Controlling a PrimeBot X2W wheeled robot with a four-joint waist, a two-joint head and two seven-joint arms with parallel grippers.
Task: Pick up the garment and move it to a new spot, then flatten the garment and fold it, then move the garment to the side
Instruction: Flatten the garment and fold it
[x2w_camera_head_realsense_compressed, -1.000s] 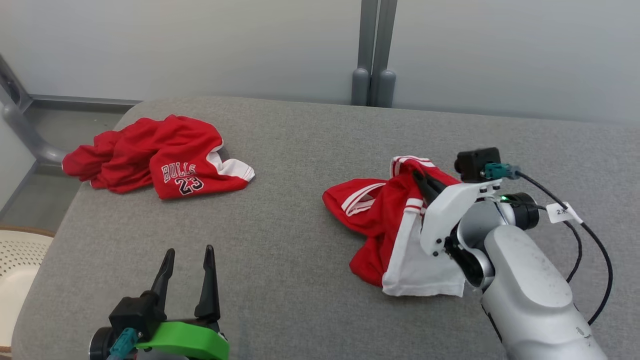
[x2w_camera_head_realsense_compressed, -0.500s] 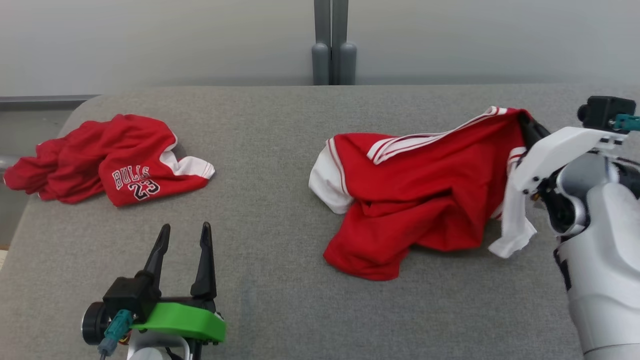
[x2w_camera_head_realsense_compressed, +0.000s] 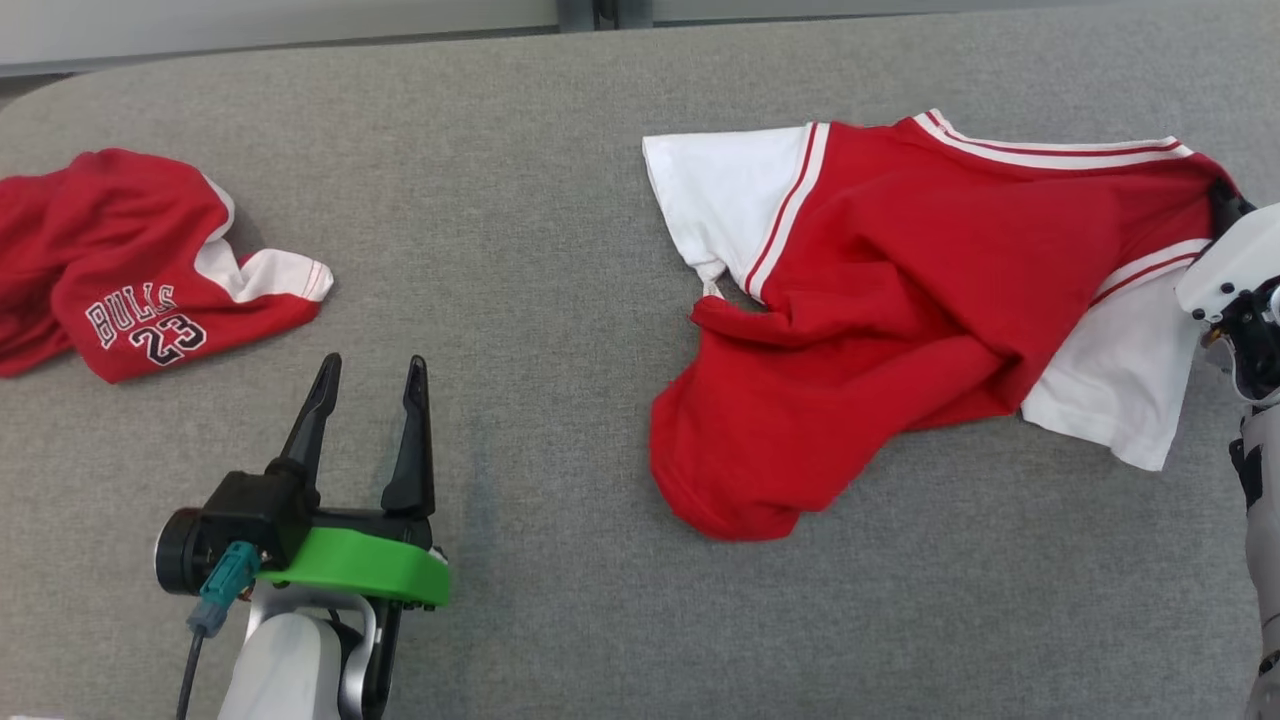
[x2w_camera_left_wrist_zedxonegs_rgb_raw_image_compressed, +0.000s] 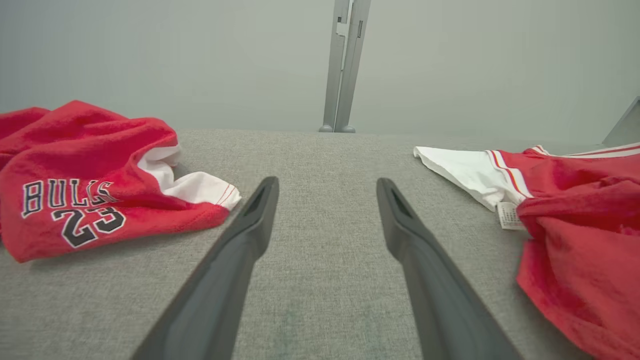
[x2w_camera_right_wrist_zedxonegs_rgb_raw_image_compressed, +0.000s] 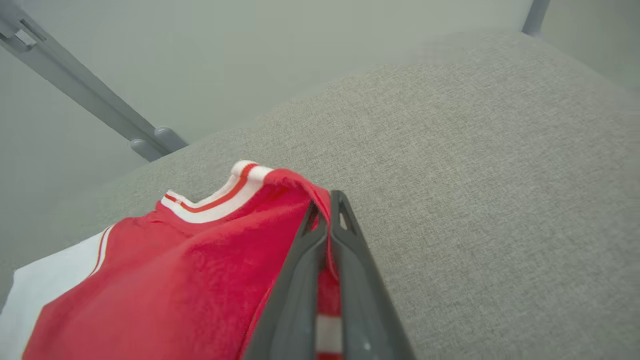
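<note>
The garment (x2w_camera_head_realsense_compressed: 900, 300) is a red shirt with white sleeves and striped trim. It lies half spread on the right part of the grey padded table (x2w_camera_head_realsense_compressed: 560, 300), stretched toward the right edge of the head view. My right gripper (x2w_camera_head_realsense_compressed: 1224, 208) is shut on the garment's red shoulder beside the striped collar band, as the right wrist view shows at the fingertips (x2w_camera_right_wrist_zedxonegs_rgb_raw_image_compressed: 327, 202). The rest lies on the table to the left (x2w_camera_right_wrist_zedxonegs_rgb_raw_image_compressed: 175, 280). My left gripper (x2w_camera_head_realsense_compressed: 372, 365) stands open over bare table at lower left, apart from the garment (x2w_camera_left_wrist_zedxonegs_rgb_raw_image_compressed: 575, 210), with nothing between its fingers (x2w_camera_left_wrist_zedxonegs_rgb_raw_image_compressed: 327, 185).
A second red garment with "BULLS 23" print (x2w_camera_head_realsense_compressed: 120, 260) (x2w_camera_left_wrist_zedxonegs_rgb_raw_image_compressed: 85, 175) lies crumpled at the table's left end, also to the left of the left fingers. A grey post (x2w_camera_left_wrist_zedxonegs_rgb_raw_image_compressed: 345, 65) and pale wall stand behind the table's far edge.
The right gripper has drawn the garment rightward, stretching it from a crumpled heap into a spread shape. The head camera has tilted down and turned. The left gripper stays open.
</note>
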